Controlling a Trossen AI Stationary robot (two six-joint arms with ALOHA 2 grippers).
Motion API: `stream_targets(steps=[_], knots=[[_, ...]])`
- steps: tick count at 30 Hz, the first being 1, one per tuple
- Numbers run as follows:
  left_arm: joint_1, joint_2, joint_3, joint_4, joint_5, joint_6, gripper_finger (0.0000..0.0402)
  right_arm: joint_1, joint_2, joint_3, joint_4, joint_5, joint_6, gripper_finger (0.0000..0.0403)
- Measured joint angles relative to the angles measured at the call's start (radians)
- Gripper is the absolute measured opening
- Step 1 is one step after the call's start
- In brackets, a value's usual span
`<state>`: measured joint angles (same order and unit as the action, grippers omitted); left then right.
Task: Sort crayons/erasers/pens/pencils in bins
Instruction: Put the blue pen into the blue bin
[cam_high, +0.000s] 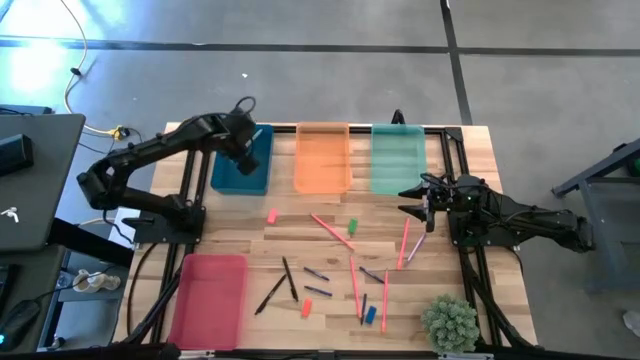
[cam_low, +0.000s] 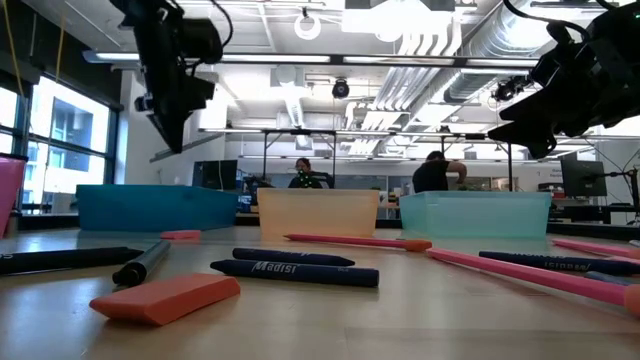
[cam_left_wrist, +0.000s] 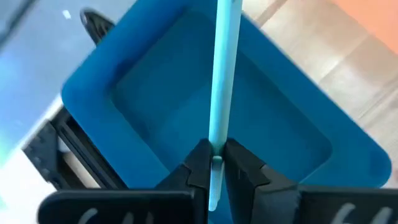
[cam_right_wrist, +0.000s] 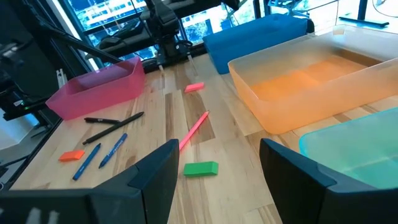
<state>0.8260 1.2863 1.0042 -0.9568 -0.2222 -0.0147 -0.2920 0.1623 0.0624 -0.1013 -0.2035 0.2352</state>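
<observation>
On your far left sits the pink-red bin (cam_high: 208, 300) at the table's near corner, shallow, rectangular and nothing visible inside. Look up from it and you find the left gripper (cam_left_wrist: 214, 163) above the dark teal-blue bin (cam_high: 243, 165), its arm reaching across from the table's left edge with the elbow bent. Its fingers are pinched tight on a slim pale light blue pen (cam_left_wrist: 222, 74), which runs straight out past the fingertips; in the left wrist view the pen lies over the bin's bare floor, and in the low view the gripper hangs well above the bin's rim. Next along the far edge you see the translucent orange bin (cam_high: 322, 158) and the translucent mint green bin (cam_high: 398, 160), side by side. On the wood in front of them lie the loose pieces: a pink eraser (cam_high: 271, 215), a green eraser (cam_high: 352, 226), an orange eraser (cam_high: 306, 307), a blue eraser (cam_high: 370, 315), long pink-red sticks (cam_high: 332, 231), black sticks (cam_high: 288, 278) and short dark blue pens (cam_high: 317, 274). On your right, the right gripper (cam_high: 417, 200) waits just in front of the mint bin, arm stretched in from the table's right side, its jaws spread wide and holding nothing, the green eraser well apart from it.
</observation>
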Motion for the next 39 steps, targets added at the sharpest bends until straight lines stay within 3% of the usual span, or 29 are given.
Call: stream_targets(steps=[6, 21, 26, 34, 39], knots=[[0.073, 0.073, 0.000, -0.032, 0.041, 0.008, 0.0017, 0.000, 0.000, 0.000, 0.000, 0.000, 0.000, 0.0217], [0.128, 0.248, 0.000, -0.035, 0.069, 0.020, 0.0017, 0.000, 0.000, 0.000, 0.000, 0.000, 0.000, 0.0217], [0.137, 0.304, 0.000, -0.037, 0.136, 0.023, 0.0017, 0.000, 0.000, 0.000, 0.000, 0.000, 0.000, 0.0217], [0.137, 0.344, 0.000, -0.037, 0.135, 0.056, 0.0017, 0.000, 0.000, 0.000, 0.000, 0.000, -0.007, 0.0217], [0.137, 0.344, 0.000, -0.037, 0.132, 0.071, 0.0031, 0.000, 0.000, 0.000, 0.000, 0.000, -0.105, 0.0217]])
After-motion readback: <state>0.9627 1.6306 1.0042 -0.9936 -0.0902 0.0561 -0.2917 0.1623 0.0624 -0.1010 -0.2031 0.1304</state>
